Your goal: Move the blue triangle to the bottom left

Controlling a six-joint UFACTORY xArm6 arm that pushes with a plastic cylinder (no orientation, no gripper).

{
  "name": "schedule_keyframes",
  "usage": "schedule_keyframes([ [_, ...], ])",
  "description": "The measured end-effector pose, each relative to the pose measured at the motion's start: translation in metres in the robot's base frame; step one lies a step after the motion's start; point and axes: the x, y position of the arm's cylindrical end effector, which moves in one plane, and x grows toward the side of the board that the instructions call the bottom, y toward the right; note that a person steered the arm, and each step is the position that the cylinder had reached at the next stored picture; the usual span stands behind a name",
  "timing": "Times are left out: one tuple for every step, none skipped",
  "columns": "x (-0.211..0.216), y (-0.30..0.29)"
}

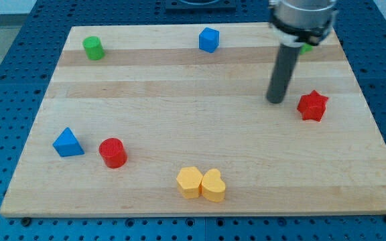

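Observation:
The blue triangle [67, 142] lies on the wooden board [200, 80] at the view's left, a little below the middle. My tip [275, 101] is far off at the view's right, just left of the red star [312, 106] and not touching it. A red cylinder [113, 152] stands right next to the blue triangle, on its right side.
A green cylinder [94, 48] is at the top left. A blue cube [208, 39] is at the top middle. A yellow hexagon [189, 181] and a yellow heart [213, 185] touch each other at the bottom middle. A green block [306, 47] is mostly hidden behind the arm.

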Motion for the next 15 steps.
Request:
schedule_keyframes([
  [0.0, -0.044],
  [0.0, -0.085],
  [0.0, -0.128],
  [0.004, -0.168],
  [0.03, -0.202],
  [0.056, -0.231],
  [0.082, -0.258],
  [0.088, -0.27],
  [0.036, -0.27],
  [0.02, -0.276],
  [0.035, -0.309],
  [0.069, -0.344],
  [0.097, -0.364],
  [0.111, -0.367],
  [0.111, -0.367],
])
